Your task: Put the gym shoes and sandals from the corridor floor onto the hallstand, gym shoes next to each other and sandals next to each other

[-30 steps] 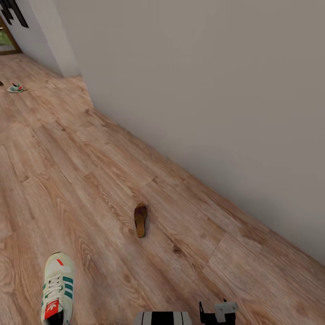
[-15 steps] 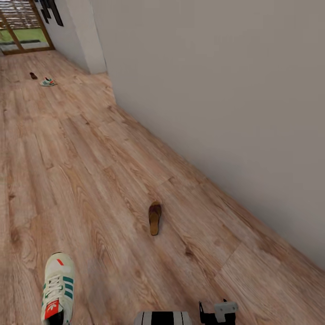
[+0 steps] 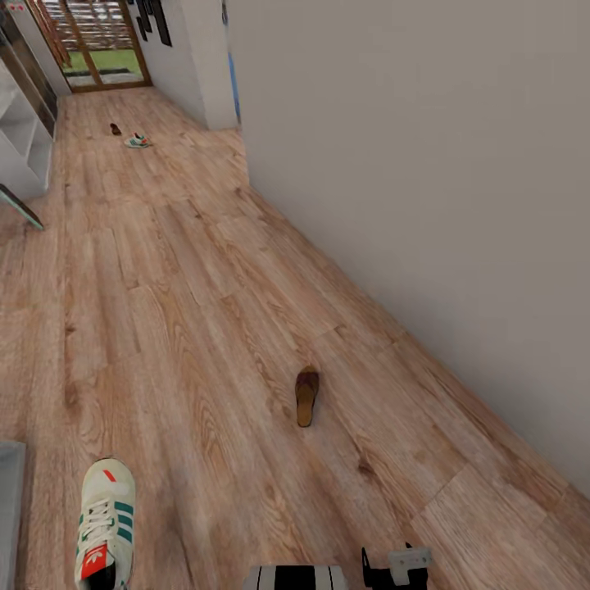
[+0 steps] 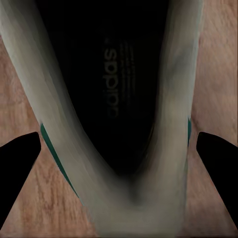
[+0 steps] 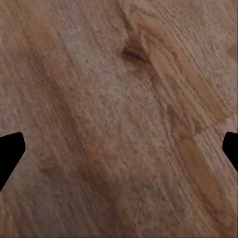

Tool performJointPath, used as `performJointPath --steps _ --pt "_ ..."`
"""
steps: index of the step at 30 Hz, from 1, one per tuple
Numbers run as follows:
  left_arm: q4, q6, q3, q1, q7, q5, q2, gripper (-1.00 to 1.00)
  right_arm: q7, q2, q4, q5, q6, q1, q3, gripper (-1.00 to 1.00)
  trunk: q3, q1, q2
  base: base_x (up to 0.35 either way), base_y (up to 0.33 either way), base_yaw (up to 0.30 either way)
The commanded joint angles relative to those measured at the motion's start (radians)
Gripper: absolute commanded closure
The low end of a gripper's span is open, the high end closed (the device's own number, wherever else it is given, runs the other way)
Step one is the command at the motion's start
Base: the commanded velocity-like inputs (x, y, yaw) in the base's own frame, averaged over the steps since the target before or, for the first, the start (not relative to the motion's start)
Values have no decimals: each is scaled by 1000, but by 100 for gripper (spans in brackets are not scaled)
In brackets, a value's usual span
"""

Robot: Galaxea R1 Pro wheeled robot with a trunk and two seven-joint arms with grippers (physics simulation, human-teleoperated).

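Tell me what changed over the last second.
The camera swung, bringing the corridor's far end with its far sneaker, far sandal and glass door further into view; nothing on the floor itself moved. The held sneaker stayed in the left end effector, and the near sandal stayed put.

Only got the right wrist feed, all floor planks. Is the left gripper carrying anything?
Observer: Yes. The left gripper has a gym shoe between its fingers, with the shoe's opening facing the wrist camera.
Operator: Other shoes nearby?
Observer: A near sandal lies on the corridor floor ahead and slightly right, short of the wall.
Operator: And the rest?
Observer: A second gym shoe and a second sandal lie far down the corridor, close together, near the glass door.
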Motion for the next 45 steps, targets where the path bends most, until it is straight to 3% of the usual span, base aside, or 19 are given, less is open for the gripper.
performJointPath --steps 1,10,45 --pt "0 -3 -2 0 1 8 0 100 -6 -1 1 -10 -4 -1 9 -100 -1 0 0 0 0 277" --pt "0 -3 -2 0 2 8 0 100 -1 -4 1 -4 -4 -1 11 -100 -1 0 0 0 0 197" --pt "0 -5 0 0 2 9 0 100 -6 -1 -1 -6 -5 -1 11 -100 -1 0 0 13 0 31"
